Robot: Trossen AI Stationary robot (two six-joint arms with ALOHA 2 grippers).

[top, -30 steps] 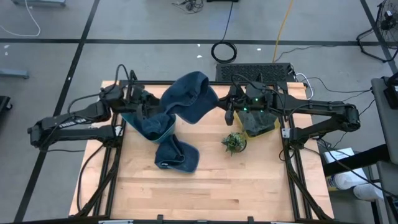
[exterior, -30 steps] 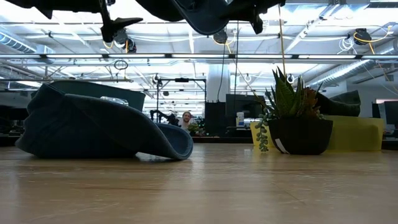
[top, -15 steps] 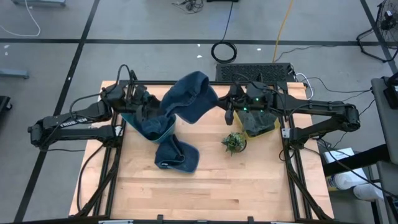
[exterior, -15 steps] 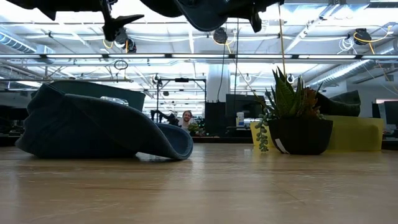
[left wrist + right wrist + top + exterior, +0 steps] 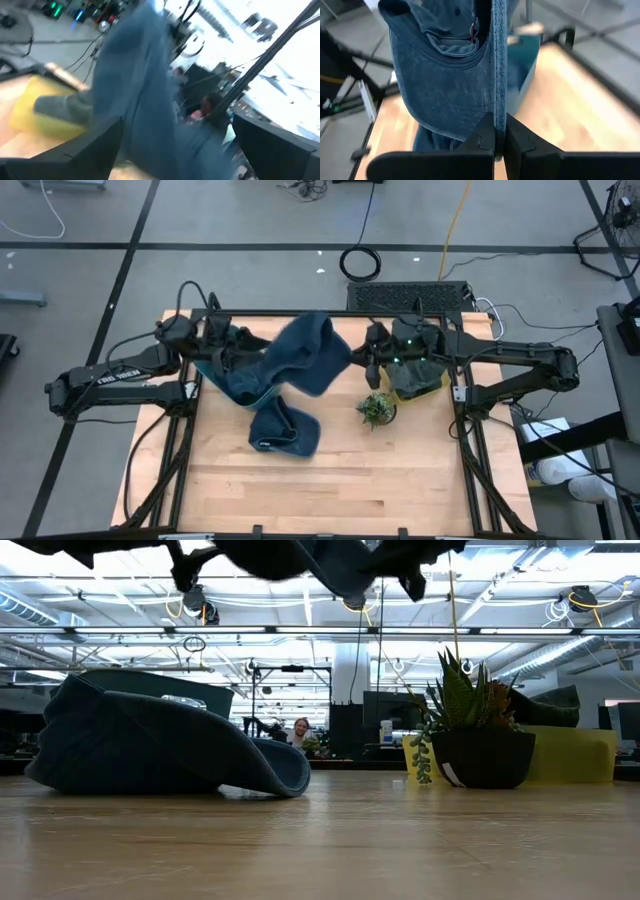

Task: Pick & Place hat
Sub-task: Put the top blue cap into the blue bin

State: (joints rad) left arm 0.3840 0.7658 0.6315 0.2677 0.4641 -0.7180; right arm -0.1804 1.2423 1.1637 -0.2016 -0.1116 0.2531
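- Hanging in the air above the desk (image 5: pixel 400 480), just above the frame's centre in the high view, is a blue denim baseball cap (image 5: pixel 305 355), soft and creased, its stitched brim showing.
- Its long axis runs from lower left to upper right in that view.
- The right pincer (image 5: pixel 352 356) is clamped tight on the hat's brim edge.
- The left pincer (image 5: pixel 240 350), at the hat's left end, stands wide, gripping nothing.
- A second blue hat (image 5: pixel 284 430) lies on the desk below centre.
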